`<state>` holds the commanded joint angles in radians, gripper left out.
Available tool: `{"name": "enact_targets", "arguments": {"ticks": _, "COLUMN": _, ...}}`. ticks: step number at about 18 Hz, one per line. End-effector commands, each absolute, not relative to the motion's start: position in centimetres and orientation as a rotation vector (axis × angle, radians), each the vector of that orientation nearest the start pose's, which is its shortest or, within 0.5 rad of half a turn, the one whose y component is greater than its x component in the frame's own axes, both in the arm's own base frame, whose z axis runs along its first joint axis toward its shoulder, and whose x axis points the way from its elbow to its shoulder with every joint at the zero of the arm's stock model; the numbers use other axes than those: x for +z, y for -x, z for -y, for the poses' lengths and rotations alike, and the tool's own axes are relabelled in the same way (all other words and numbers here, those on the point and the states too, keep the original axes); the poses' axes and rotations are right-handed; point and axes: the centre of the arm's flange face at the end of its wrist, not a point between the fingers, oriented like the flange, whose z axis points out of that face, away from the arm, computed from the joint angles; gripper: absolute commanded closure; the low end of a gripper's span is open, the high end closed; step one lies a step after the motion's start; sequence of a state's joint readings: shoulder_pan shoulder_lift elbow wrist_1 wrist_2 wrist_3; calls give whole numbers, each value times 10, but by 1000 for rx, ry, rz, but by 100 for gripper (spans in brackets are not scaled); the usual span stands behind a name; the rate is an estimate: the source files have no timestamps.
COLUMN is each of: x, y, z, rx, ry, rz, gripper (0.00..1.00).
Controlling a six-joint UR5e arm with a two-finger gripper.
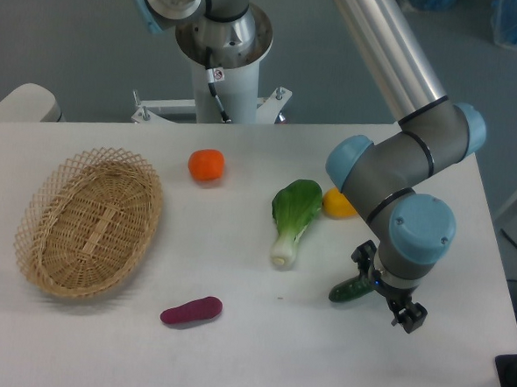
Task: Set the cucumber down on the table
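Observation:
The cucumber [349,291] is small, dark green and glossy. It lies on the white table [258,351] at the right, below the arm's wrist. My gripper [386,286] points down over the cucumber's right end, which the wrist hides. Its dark fingers [408,317] stick out wide on both sides of the wrist, one up-left and one down-right, so the gripper looks open, with the cucumber's end between the fingers. The cucumber's left end points out toward the lower left.
A bok choy [292,217] lies left of the arm, with a yellow item [337,204] half hidden behind the elbow. An orange fruit [206,165] sits further back. A purple vegetable [192,310] is at the front and a wicker basket [90,223] at the left.

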<state>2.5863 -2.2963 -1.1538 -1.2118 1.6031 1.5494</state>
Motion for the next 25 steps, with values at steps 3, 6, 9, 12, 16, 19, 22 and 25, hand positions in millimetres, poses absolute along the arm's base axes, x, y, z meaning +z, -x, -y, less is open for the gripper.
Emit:
{"name": "enact_targets", "arguments": {"ticks": 3, "x": 272, "y": 583, "z": -521, "rx": 82, "ry": 3047, "rz": -807, "gripper": 0}}
{"name": "enact_targets", "arguments": {"ticks": 6, "x": 272, "y": 586, "z": -530, "rx": 86, "ry": 3048, "rz": -731, "gripper": 0}}
{"name": "enact_targets", "arguments": {"ticks": 9, "x": 271, "y": 584, "z": -544, "rx": 75, "ry": 3050, "rz": -717, "gripper": 0}}
{"name": "enact_targets", "arguments": {"ticks": 12, "x": 273, "y": 587, "z": -546, "rx": 48, "ry": 3058, "rz": -711, "gripper": 0}}
{"name": "enact_targets", "arguments": {"ticks": 16, "x": 269, "y": 582, "z": -552, "rx": 40, "ry": 3058, "rz": -726, "gripper": 0}}
{"name": "enact_targets", "arguments": {"ticks": 19, "x": 268, "y": 570, "z": -561, "rx": 34, "ry": 3057, "rz": -743, "gripper": 0}}
{"name": "enact_targets", "arguments": {"ticks": 22, "x": 268, "y": 566, "z": -564, "rx": 34, "ry": 3061, "rz": -724, "gripper": 0}}
{"name": "enact_targets", "arguments": {"ticks": 25, "x": 267, "y": 559, "z": -571, "rx": 33, "ry": 3060, "rz": -739, "gripper": 0}}
